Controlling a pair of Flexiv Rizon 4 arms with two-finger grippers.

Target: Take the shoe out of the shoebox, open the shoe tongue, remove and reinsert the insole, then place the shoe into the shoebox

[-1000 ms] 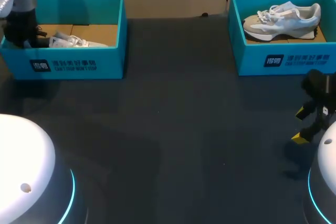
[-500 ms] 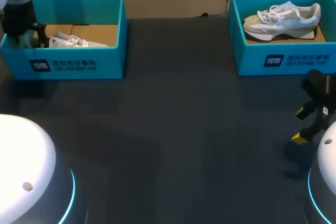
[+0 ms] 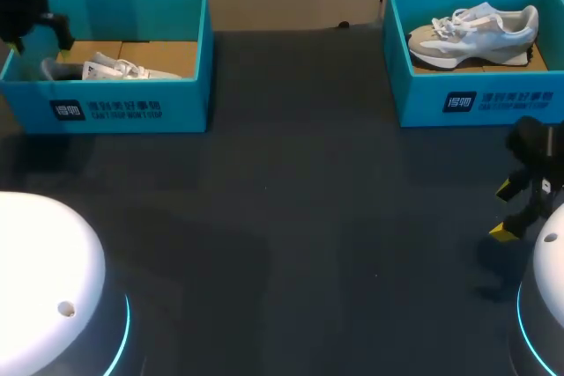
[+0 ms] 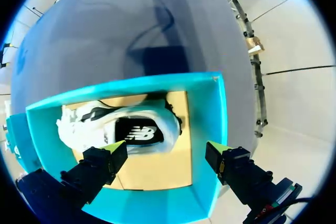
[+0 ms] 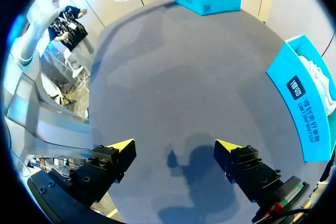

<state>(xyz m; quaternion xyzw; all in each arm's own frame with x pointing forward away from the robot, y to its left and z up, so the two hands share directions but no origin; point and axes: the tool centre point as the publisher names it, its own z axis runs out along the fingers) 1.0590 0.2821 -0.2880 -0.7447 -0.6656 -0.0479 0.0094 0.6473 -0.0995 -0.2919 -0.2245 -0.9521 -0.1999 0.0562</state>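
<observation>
At the table's [image 3: 291, 235] ten o'clock corner sat the left shoebox [image 4: 210, 108], and the shoe [image 4: 121, 127] lay flat on its side on the cardboard floor inside. The left gripper [image 4: 167, 150] hung above the box's nine o'clock end with its fingers spread wide and nothing between them. The shoe was ahead of it and below, nearer one finger than the other.

The shoe's long axis ran nine to three o'clock, roughly parallel to the line between the two yellow tips. The heel seemed to point to nine, though the box wall hid much of it. To pinch across the shoe's width, the wrist would probably need turning first.

This arm was plainly the nearer one. The right gripper [image 5: 175, 148], also open and empty, hovered over bare table at four o'clock, just short of the right shoebox [image 3: 480, 99] and its second shoe [image 3: 476, 28] at two o'clock.
</observation>
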